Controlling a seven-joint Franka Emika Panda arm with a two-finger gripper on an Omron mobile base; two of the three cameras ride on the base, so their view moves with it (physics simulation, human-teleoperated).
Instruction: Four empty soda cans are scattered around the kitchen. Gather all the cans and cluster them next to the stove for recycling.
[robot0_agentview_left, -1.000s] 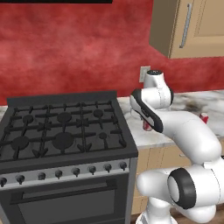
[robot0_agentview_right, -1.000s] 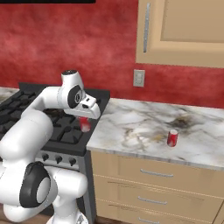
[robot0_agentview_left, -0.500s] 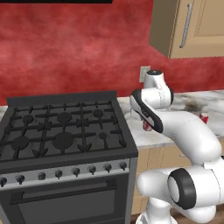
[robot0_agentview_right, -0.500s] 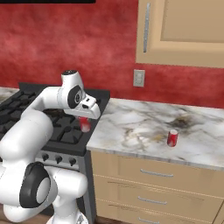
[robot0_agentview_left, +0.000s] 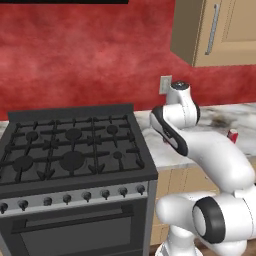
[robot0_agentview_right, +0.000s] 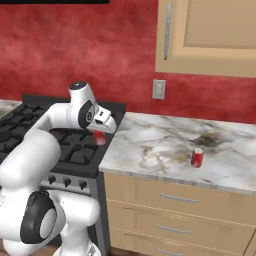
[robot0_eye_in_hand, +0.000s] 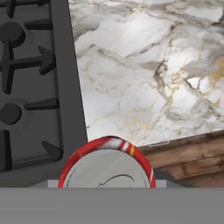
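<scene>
The hand (robot0_agentview_right: 101, 133) seemingly grips a red soda can (robot0_agentview_right: 99, 137) at bottom centre of the frame, above the right edge of the stove (robot0_agentview_right: 75, 150).

Slight upward shift across the views; white arm's two-finger gripper (robot0_agentview_right: 100, 134) remains closed on the small red soda can with silver top (robot0_agentview_right: 99, 138), still above the right edge of the wide black gas stove (robot0_agentview_right: 75, 150).
</scene>
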